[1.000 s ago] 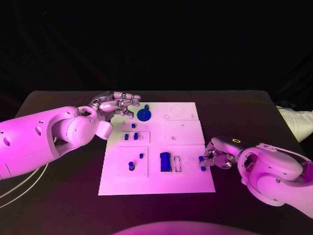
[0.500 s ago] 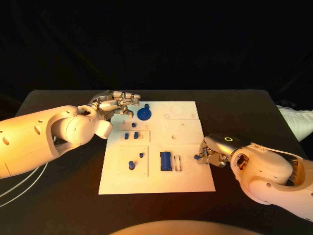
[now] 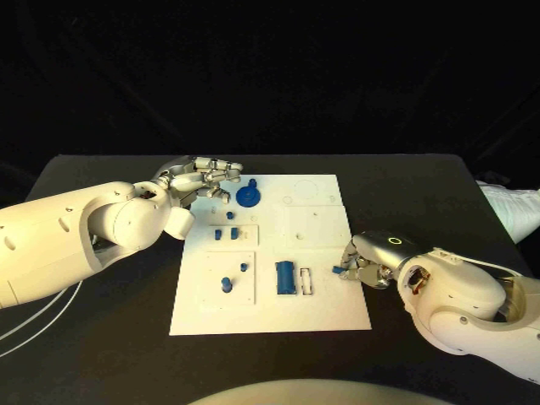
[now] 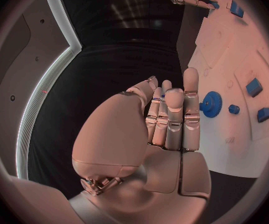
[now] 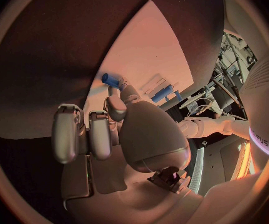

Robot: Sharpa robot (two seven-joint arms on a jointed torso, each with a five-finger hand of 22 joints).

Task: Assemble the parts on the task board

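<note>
1. Board [image 3: 319, 316] is lying flat mid-counter [image 3: 99, 337], long side running away from the robot.
2. Right hand [image 3: 365, 268] is sitting at the board's right edge, near end. It is pinching a small blue peg [image 3: 341, 271] between fingertips, other fingers curled in; the right wrist view shows the same peg [image 5: 111, 78] at the fingertips, over the board.
3. Left hand [image 3: 198, 180] is hovering at the board's far left corner, fingers close together and nearly straight in the left wrist view [image 4: 171, 119], holding nothing.
4. Blue gear [image 3: 248, 197] is lying on the board's far left part, just beside the left hand's fingertips; cannot tell if touching.
5. Blue block [image 3: 286, 278] is standing in the board's near middle, next to a white slot [image 3: 305, 281].
6. Small blue pieces [image 3: 226, 234] are sitting in the left column, two more [image 3: 229, 283] nearer the robot.
</note>
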